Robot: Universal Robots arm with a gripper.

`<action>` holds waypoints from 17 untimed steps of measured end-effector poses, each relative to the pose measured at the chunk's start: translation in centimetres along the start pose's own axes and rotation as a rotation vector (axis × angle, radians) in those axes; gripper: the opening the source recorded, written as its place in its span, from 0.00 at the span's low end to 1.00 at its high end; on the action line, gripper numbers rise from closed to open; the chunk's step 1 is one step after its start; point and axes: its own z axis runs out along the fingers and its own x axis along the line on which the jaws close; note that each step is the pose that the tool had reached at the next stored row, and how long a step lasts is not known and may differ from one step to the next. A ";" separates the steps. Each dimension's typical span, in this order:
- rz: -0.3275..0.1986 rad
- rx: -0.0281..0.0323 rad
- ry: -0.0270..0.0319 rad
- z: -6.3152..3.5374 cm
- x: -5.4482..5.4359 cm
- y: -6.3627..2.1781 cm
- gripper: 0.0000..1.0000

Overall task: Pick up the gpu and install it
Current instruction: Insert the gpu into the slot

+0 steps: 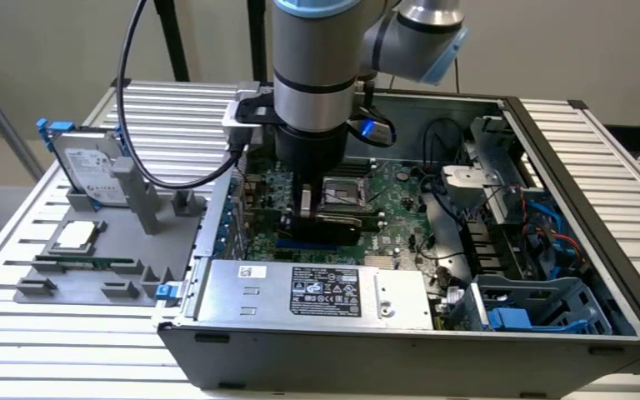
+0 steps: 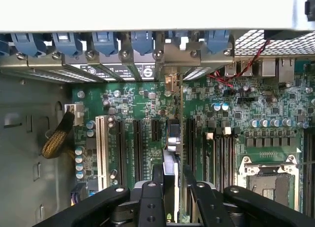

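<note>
We see our gripper (image 2: 173,187) pinching the gpu (image 2: 172,138) on edge, low over the motherboard (image 2: 275,109) slots inside the case (image 1: 409,350)

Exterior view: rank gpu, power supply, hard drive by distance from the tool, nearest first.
1. gpu: in the tool, edge-on over the motherboard slots.
2. power supply: silver box at the case's near wall, just in front of the tool.
3. hard drive: upright in the grey holder outside the case, far toward the exterior view's left.

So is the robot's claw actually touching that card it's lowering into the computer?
Touching. In the wrist view the gripper has its fingers clamped on either side of the gpu.
</note>
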 end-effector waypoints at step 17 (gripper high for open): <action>-0.019 -0.0003 0.0087 0.52 -0.2 0.12 0.00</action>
